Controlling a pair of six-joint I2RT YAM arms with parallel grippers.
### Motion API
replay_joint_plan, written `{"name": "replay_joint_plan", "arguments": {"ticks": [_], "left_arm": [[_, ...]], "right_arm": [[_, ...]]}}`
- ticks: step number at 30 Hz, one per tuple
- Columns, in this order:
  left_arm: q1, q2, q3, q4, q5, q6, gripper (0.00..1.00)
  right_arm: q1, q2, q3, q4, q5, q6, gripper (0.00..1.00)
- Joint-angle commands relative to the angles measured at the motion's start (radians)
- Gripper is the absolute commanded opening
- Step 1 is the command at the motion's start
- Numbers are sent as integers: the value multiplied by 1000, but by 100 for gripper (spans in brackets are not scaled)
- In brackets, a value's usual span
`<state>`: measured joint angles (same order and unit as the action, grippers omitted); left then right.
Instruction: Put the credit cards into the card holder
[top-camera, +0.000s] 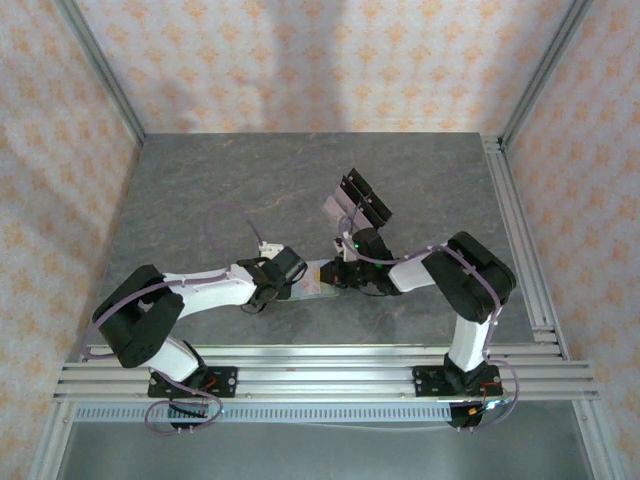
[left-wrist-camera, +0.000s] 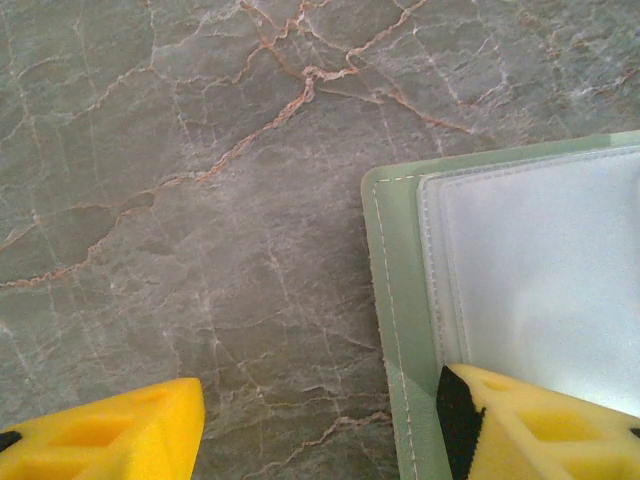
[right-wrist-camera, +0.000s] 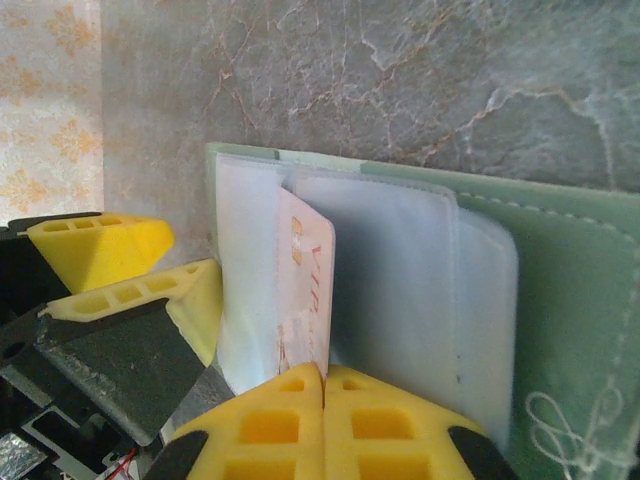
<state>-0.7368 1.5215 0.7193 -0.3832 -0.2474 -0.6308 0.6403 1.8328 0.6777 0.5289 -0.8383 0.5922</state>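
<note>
The card holder (top-camera: 318, 281) lies open on the table between my two grippers, a sage-green wallet (left-wrist-camera: 394, 300) with clear plastic sleeves (left-wrist-camera: 540, 260) inside. My left gripper (left-wrist-camera: 320, 400) is open. Its right finger (left-wrist-camera: 520, 430) rests on the sleeve's near edge and its left finger (left-wrist-camera: 110, 435) is over bare table. My right gripper (right-wrist-camera: 323, 375) is shut on a pale credit card (right-wrist-camera: 305, 290) with red lettering. The card lies nearly flat, its far part tucked between the sleeves of the card holder (right-wrist-camera: 570, 280). The left gripper's fingers (right-wrist-camera: 110, 250) appear at the wallet's left edge.
A black tilted rack stands just behind the wallet, with a pale card (top-camera: 332, 208) at its left end. Grey marbled table (top-camera: 220, 190) extends to the left and back. Aluminium rails (top-camera: 520, 230) run along the right and near edges.
</note>
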Motion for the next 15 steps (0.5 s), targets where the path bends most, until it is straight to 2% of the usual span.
{"name": "replay_joint_plan", "arguments": {"ticks": [1,15], "left_arm": [[5,25,8,-31,-35,-9,64],[5,23,0,-23,-32,-12,64]], "right_arm": [[2,49,14,-101,8,-34,0],[46,64,70,-156,19,-41,0]]}}
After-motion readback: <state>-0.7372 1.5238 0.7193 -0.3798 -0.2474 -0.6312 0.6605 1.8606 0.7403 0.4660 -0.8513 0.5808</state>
